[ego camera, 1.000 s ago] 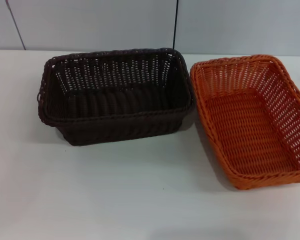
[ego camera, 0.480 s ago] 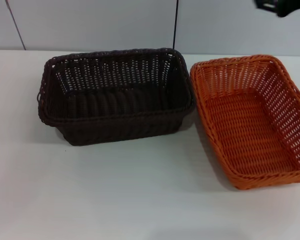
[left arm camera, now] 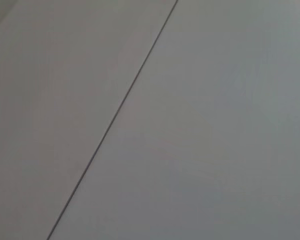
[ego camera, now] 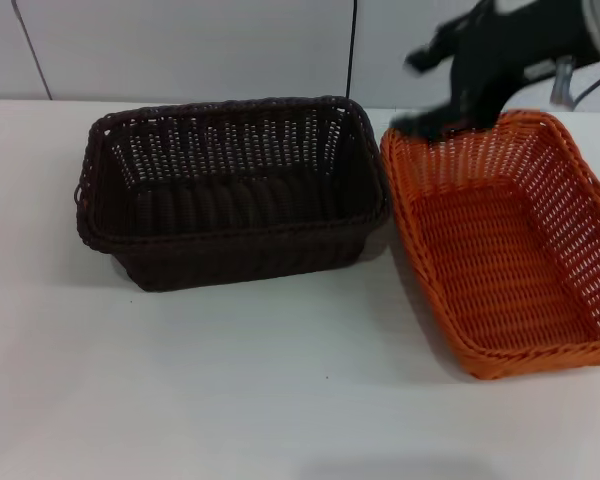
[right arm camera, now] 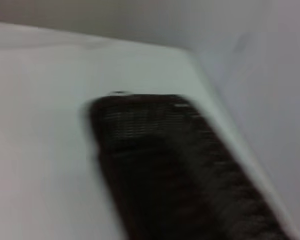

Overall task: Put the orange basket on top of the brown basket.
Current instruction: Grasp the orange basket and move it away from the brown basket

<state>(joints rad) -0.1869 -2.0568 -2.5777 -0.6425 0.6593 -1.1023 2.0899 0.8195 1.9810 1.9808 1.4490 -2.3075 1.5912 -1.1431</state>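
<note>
On the white table [ego camera: 230,380], toward our right side, we are seeing the orange basket [ego camera: 500,250] sitting upright, its bottom bare. Just beside it, to our left, the brown basket [ego camera: 230,190] is resting on the same table, its near corner close to the orange rim; we cannot tell whether they touch. Our right gripper [ego camera: 430,95] is hanging blurred over the far left corner of the orange basket, fingers spread and holding nothing. Our right wrist view is catching the brown basket [right arm camera: 180,170] as a dark smear. Our left wrist view is showing only a pale panelled wall [left arm camera: 215,125].
</note>
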